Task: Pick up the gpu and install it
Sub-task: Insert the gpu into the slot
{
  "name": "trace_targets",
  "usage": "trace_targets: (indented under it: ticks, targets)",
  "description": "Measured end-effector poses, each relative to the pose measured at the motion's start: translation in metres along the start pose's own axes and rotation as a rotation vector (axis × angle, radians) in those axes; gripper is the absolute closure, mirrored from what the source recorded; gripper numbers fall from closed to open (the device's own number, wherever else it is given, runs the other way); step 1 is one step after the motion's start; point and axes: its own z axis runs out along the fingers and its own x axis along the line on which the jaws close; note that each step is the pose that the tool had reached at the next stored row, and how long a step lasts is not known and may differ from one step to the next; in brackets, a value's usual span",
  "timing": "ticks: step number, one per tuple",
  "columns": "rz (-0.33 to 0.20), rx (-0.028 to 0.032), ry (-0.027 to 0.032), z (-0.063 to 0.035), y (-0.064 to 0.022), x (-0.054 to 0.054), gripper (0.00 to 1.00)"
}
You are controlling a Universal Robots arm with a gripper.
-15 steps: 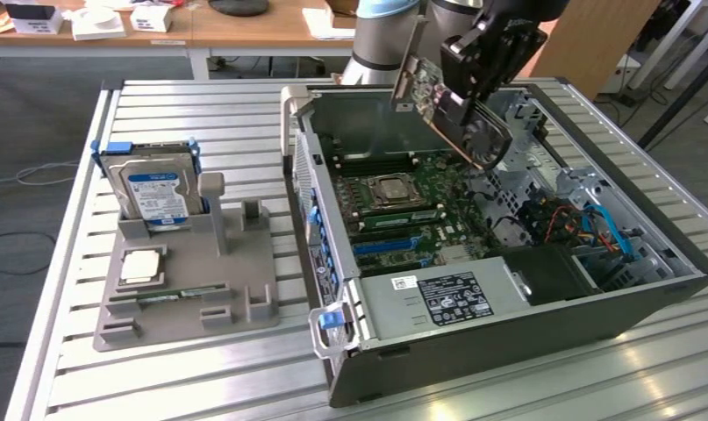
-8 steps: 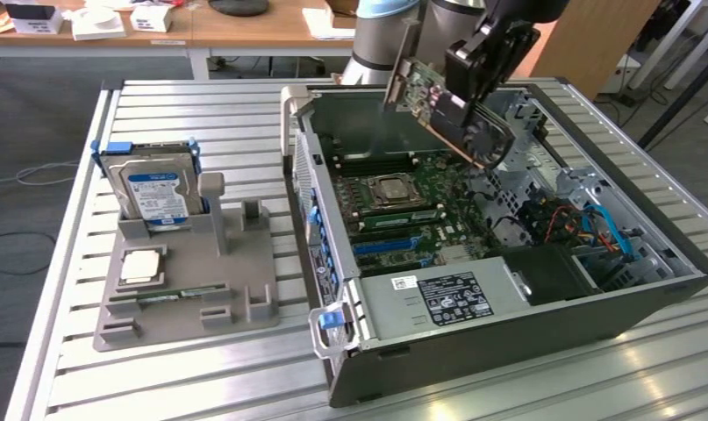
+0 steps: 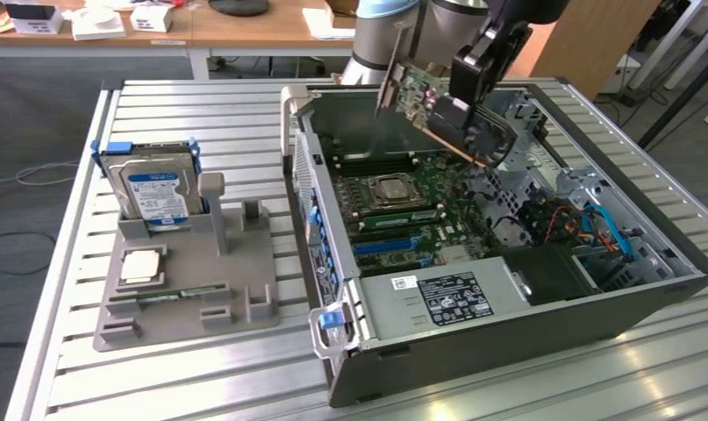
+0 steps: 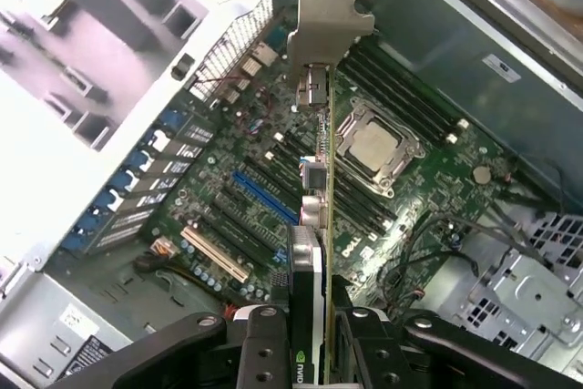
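Note:
My gripper (image 3: pixel 473 72) is shut on the gpu (image 3: pixel 441 110), a green circuit board with a black cooler and a pale metal bracket. It hangs tilted in the air above the back part of the open computer case (image 3: pixel 506 333). In the wrist view the gpu (image 4: pixel 322 179) appears edge-on, its bracket (image 4: pixel 326 15) pointing away from me, with the black fingers (image 4: pixel 264 343) of the gripper (image 4: pixel 314 325) clamped on both faces. The motherboard (image 4: pixel 246 198) with its blue and tan expansion slots lies below the card, apart from it.
The motherboard (image 3: pixel 406 210) carries a processor socket (image 3: pixel 391 189). A power supply (image 3: pixel 447 298) sits at the case's near end, cables at the exterior view's right. On the slatted table, a grey holder (image 3: pixel 184 289) holds a hard drive (image 3: pixel 154 189), a processor (image 3: pixel 140 266) and a memory stick (image 3: pixel 167 296).

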Motion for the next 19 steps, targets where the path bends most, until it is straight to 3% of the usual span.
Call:
trace_targets:
  ticks: [19]
  targets:
    - [-0.345, 0.0031, 0.0231, 0.0021, -0.0001, 0.0, 0.73]
